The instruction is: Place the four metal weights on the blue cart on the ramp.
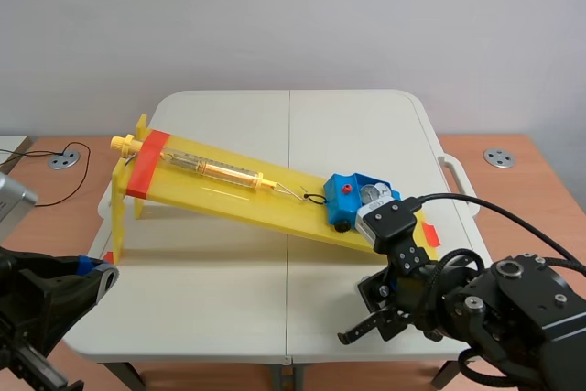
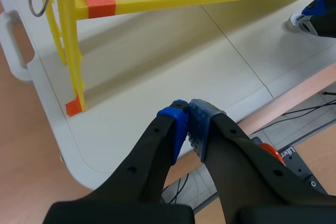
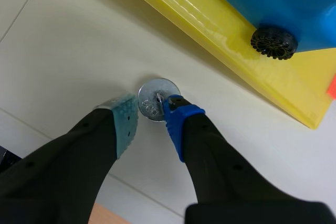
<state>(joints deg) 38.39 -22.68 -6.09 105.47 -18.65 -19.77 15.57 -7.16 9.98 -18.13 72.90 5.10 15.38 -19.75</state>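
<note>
A yellow ramp slopes down to the right, and the blue cart sits near its low end with a silvery round piece on top. On the table beside the ramp's low edge lies one round metal weight, below the cart's black wheel. My right gripper is open just over it; the weight shows in the gap at the tips and the blue pad overlaps its rim. In the scene view the right gripper hides this weight. My left gripper is shut on nothing, low at the table's front left corner.
A clear spring scale lies along the ramp, tied to the cart by a string. The ramp's thin yellow legs stand ahead of my left gripper. The white table's front edge is close to both grippers. A black cable lies at far left.
</note>
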